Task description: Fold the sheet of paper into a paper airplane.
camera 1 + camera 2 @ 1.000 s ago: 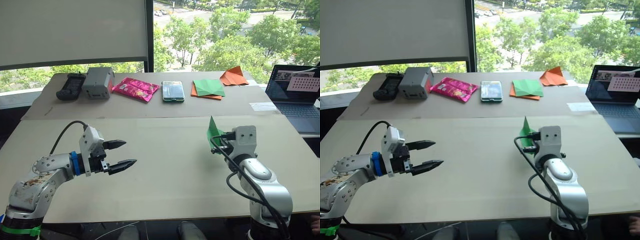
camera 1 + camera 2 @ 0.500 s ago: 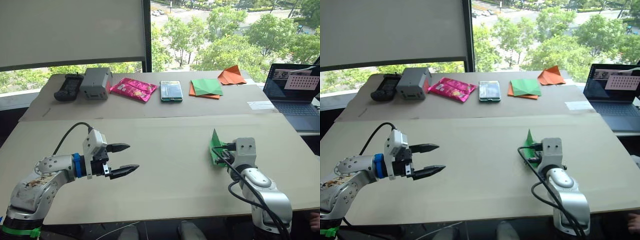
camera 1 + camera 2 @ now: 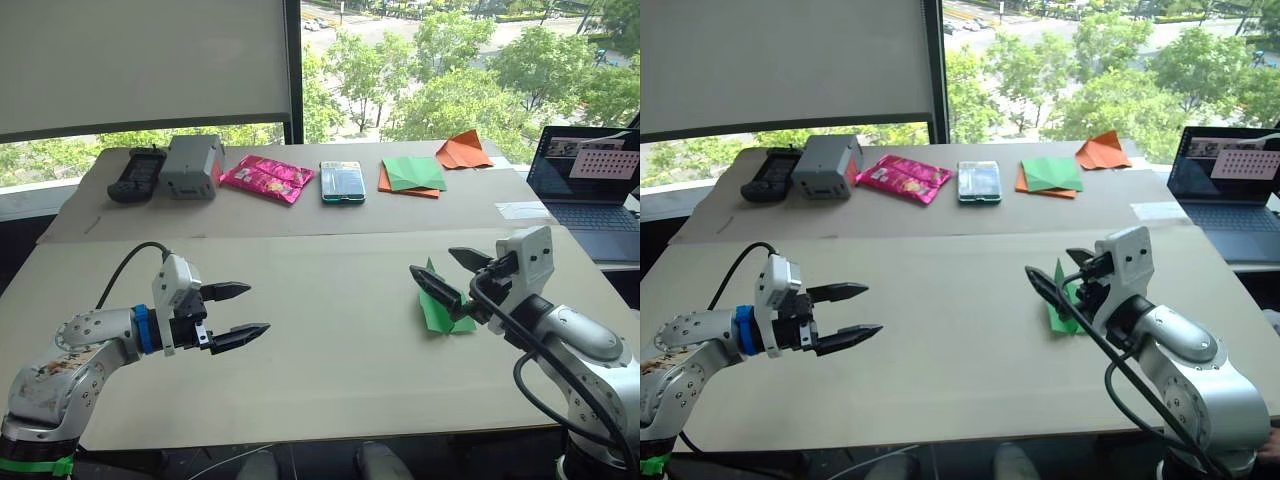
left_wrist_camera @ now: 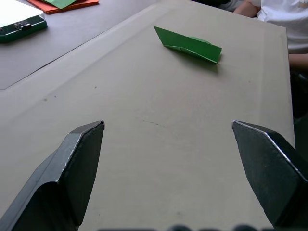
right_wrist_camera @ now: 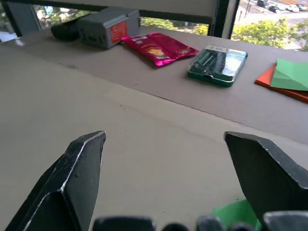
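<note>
Paper airplane (image 3: pixel 437 307): a small bright green creased wedge, lying on the tan surface (image 3: pixel 320 340) toward the robot's right side, one pointed flap standing up.
Right gripper (image 3: pixel 453 276): raised just above and beside the green wedge, jaws spread wide apart and holding nothing; the paper lies free below them.
Left gripper (image 3: pixel 241 310): hovers over bare surface on the robot's left, well apart from the paper, black fingers pointing toward the middle, jaws wide open and empty.
Left wrist view: the green wedge (image 4: pixel 188 44) lies flat-sided on the surface ahead of the open fingers, with a person's arm in a white sleeve (image 4: pixel 276 21) at the far edge.
Far row on the surface: a black handheld controller (image 3: pixel 138 172), a grey box (image 3: pixel 193 165), a pink foil packet (image 3: pixel 268 178), a green clear-lidded case (image 3: pixel 343 182), a green-and-orange paper stack (image 3: pixel 412 177), and an orange pointed paper shape (image 3: pixel 465 151).
Right edge: an open laptop (image 3: pixel 591 185) with its screen lit.
Background: large windows with a lowered blind on the left and green trees outside.
</note>
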Robot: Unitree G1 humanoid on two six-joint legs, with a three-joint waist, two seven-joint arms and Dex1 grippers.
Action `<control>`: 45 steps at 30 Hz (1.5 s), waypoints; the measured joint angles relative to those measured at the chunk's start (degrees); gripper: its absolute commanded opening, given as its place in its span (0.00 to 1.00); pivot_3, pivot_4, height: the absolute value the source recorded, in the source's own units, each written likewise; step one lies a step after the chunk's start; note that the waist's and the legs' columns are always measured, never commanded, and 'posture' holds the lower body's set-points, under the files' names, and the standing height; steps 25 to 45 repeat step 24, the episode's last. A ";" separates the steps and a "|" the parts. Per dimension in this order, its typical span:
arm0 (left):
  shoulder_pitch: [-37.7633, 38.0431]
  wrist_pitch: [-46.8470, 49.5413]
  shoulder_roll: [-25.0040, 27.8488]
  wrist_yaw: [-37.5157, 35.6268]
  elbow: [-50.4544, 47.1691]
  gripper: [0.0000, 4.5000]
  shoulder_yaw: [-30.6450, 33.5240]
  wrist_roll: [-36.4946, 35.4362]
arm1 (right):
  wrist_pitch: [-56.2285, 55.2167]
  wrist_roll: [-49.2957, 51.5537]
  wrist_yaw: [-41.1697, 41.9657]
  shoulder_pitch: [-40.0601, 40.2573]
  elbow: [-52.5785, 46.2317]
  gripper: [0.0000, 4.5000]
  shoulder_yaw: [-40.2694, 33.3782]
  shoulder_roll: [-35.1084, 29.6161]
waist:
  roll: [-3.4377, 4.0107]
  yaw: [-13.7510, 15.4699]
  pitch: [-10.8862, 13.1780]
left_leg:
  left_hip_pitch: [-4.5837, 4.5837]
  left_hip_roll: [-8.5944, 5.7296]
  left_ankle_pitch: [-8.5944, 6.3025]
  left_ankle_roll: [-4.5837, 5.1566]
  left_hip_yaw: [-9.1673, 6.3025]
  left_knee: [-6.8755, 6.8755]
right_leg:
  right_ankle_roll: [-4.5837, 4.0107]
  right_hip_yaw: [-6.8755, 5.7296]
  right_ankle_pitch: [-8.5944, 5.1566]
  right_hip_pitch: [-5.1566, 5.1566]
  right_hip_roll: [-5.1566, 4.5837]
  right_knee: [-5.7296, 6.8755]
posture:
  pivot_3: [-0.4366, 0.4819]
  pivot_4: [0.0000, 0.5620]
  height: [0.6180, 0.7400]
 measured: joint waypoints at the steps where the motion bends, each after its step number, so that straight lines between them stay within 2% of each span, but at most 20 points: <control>1: 0.19 -0.17 -0.28 0.36 0.76 1.00 0.06 0.16 | -1.12 0.07 0.90 0.23 0.48 0.99 1.23 -0.53 | -0.07 0.01 0.01 | -0.01 0.00 -0.02 -0.03 0.00 0.00 | 0.00 0.00 0.00 -0.02 0.01 -0.05 | 0.48 0.27 1.00; 6: 0.71 -2.63 -2.01 2.52 3.30 1.00 0.50 1.56 | -7.32 -1.37 1.10 3.17 4.05 0.99 9.51 0.30 | -0.09 0.19 0.03 | -0.05 0.00 -0.23 -0.39 -0.01 0.01 | 0.00 0.00 0.00 -0.05 0.00 -0.23 | 0.48 0.27 1.00; 13: 2.63 -5.50 -3.32 5.07 4.32 1.00 1.02 3.96 | -16.19 -5.19 1.42 6.15 11.84 0.99 16.42 1.25 | -0.06 0.79 0.01 | -0.07 0.00 -0.05 -0.09 0.02 0.05 | 0.01 0.03 0.01 -0.02 0.01 -0.26 | 0.48 0.27 1.00; 22: 3.12 -6.28 -4.12 6.51 4.30 1.00 1.04 4.38 | -19.87 -5.80 1.13 4.45 14.89 0.99 17.26 1.25 | -0.05 1.13 0.01 | -0.07 0.00 -0.05 -0.10 0.02 0.05 | 0.02 0.02 0.01 -0.01 0.01 -0.25 | 0.48 0.27 1.00; 45: 3.25 -6.30 -4.21 6.84 4.27 1.00 1.04 4.45 | -19.91 -5.81 1.10 4.48 15.12 0.99 17.45 1.25 | -0.05 1.09 0.01 | -0.07 0.00 -0.05 -0.09 0.02 0.05 | 0.02 0.03 0.02 0.00 0.01 -0.25 | 0.48 0.27 1.00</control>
